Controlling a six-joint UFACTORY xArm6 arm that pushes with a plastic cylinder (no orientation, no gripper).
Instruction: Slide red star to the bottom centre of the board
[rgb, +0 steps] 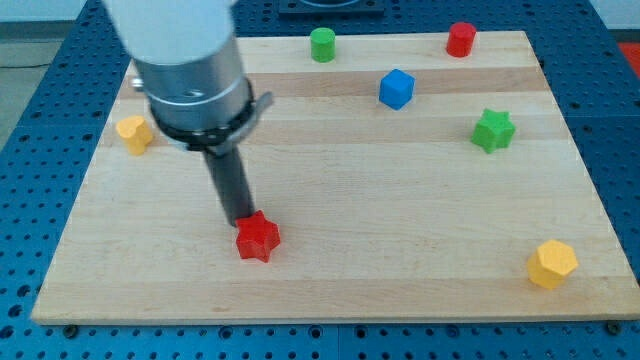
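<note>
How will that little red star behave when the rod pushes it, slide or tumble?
The red star sits low and flat on the smooth wooden board, so it probably slides. With my tip touching its upper-left edge, its points may make it twist.

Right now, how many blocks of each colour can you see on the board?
Red: 2, the red star and the red cylinder.
Green: 2, the green cylinder and the green star.
Yellow: 2, the yellow block at the left and the yellow block at the bottom right.
Blue: 1, the blue cube.
Total: 7. The arm may hide more.
</note>
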